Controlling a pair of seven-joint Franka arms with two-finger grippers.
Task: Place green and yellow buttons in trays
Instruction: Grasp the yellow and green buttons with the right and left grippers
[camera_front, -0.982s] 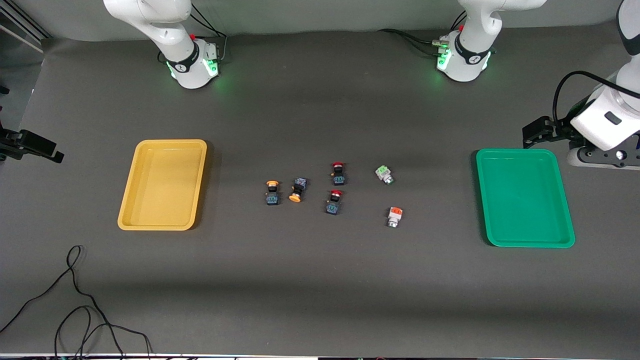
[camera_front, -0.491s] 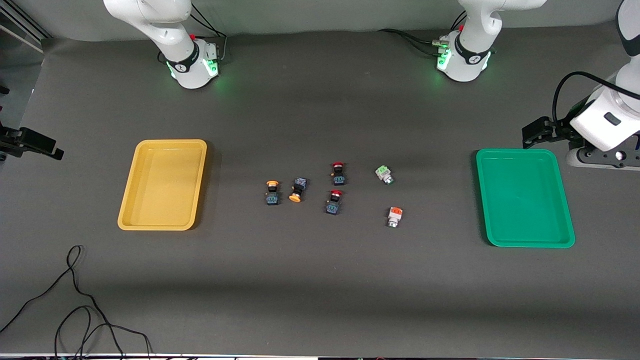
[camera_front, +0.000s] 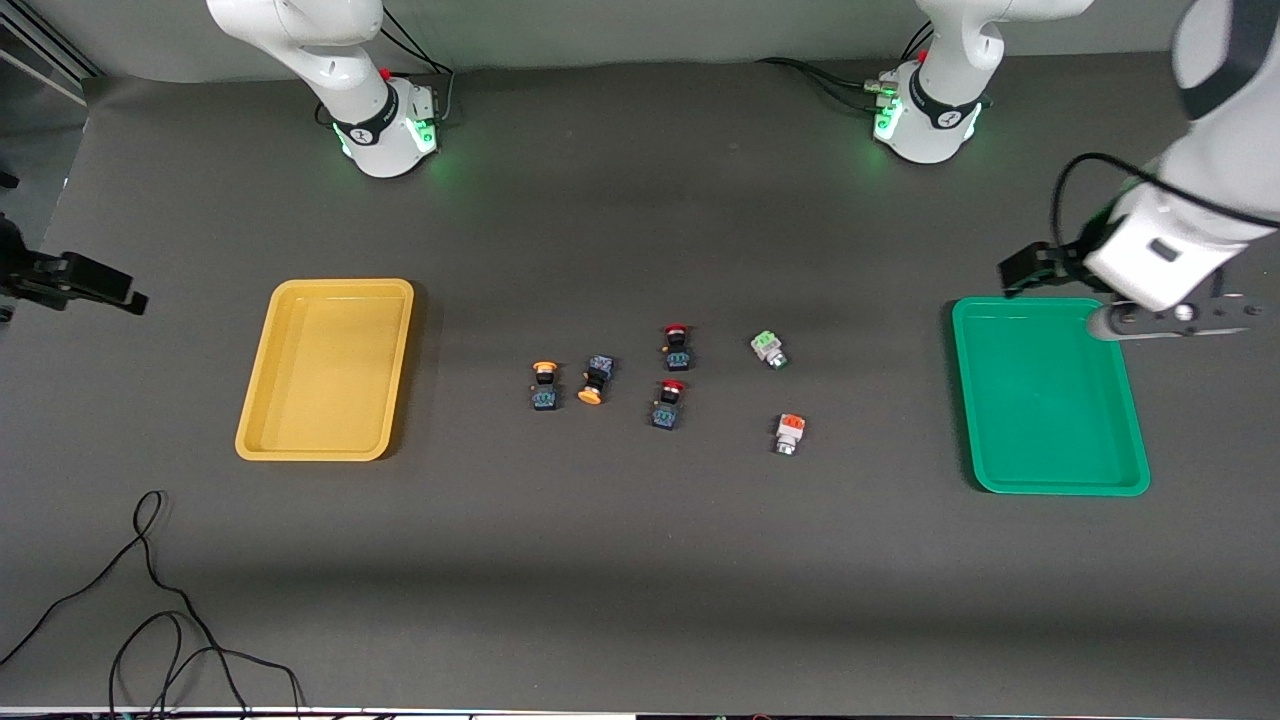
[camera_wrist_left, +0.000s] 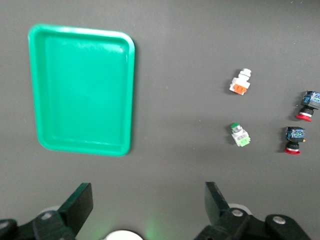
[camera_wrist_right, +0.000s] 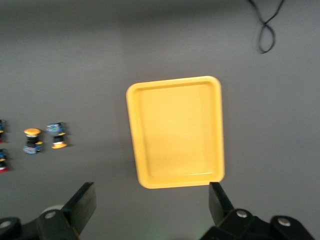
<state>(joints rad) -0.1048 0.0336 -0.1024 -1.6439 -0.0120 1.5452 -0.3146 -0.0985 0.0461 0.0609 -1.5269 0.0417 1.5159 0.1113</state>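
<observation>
Two yellow-capped buttons (camera_front: 544, 385) (camera_front: 595, 380) lie side by side mid-table, seen also in the right wrist view (camera_wrist_right: 32, 140) (camera_wrist_right: 58, 135). The white green-capped button (camera_front: 768, 349) (camera_wrist_left: 240, 135) and the white orange-capped button (camera_front: 790, 433) (camera_wrist_left: 240, 83) lie nearer the green tray (camera_front: 1048, 395) (camera_wrist_left: 82, 90). The yellow tray (camera_front: 325, 370) (camera_wrist_right: 175, 131) is bare, as is the green one. My left gripper (camera_front: 1165, 318) (camera_wrist_left: 148, 205) hangs open and holds nothing over the green tray's corner nearest its base. My right gripper (camera_wrist_right: 150, 205) hangs open over the table beside the yellow tray.
Two red-capped switches (camera_front: 677, 346) (camera_front: 668, 403) lie between the yellow-capped pair and the white pair. A black cable (camera_front: 150, 600) (camera_wrist_right: 267, 30) loops on the table near the front camera at the right arm's end.
The left arm has edged slightly inward, to over the green tray's corner. The right wrist has edged slightly toward the yellow tray. No button has moved.
</observation>
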